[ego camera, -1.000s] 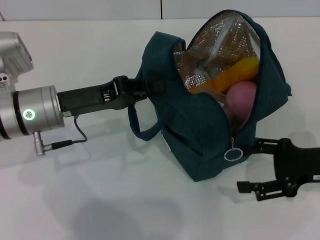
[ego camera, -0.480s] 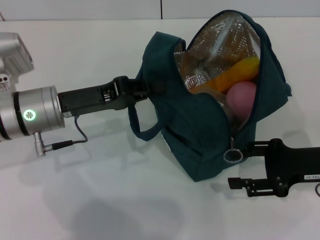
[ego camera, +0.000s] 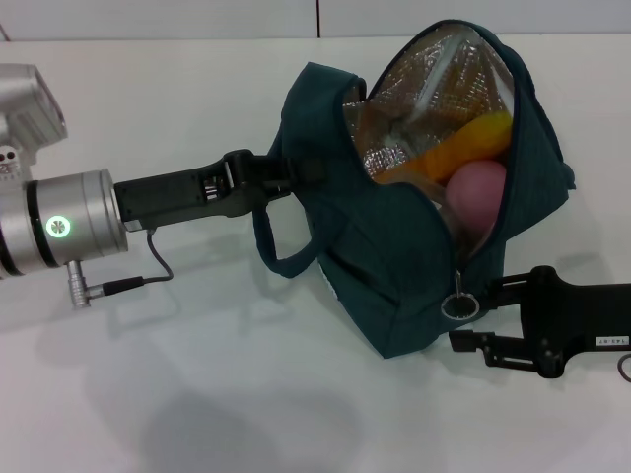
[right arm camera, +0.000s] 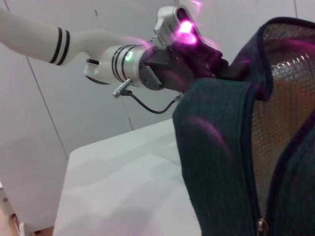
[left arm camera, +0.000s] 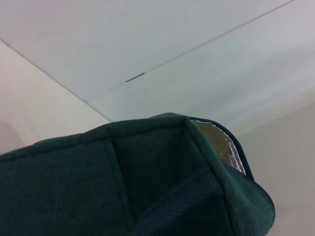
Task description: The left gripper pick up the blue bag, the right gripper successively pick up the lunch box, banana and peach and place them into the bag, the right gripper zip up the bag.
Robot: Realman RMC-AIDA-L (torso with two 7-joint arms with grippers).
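The blue bag (ego camera: 394,266) hangs tilted just over the white table (ego camera: 197,374), its mouth unzipped and the foil lining (ego camera: 424,89) showing. My left gripper (ego camera: 286,177) is shut on the bag's upper left edge and holds it up. Inside, the banana (ego camera: 468,138) lies above the peach (ego camera: 478,192). The lunch box is hidden. The metal ring zipper pull (ego camera: 459,306) dangles at the bag's lower right. My right gripper (ego camera: 473,315) is open right beside that ring, one finger above it and one below. The right wrist view shows the bag (right arm camera: 216,147) and its zipper slider (right arm camera: 261,226).
The left arm's silver segment with the green light (ego camera: 59,227) and a cable (ego camera: 128,281) reach in from the left. A loose strap handle (ego camera: 281,256) droops below the left gripper. The left wrist view holds only bag fabric (left arm camera: 123,196) and wall.
My right gripper has slid left and slightly up to the zipper ring, and the gap between its fingers has narrowed. The left gripper and the bag have not moved.
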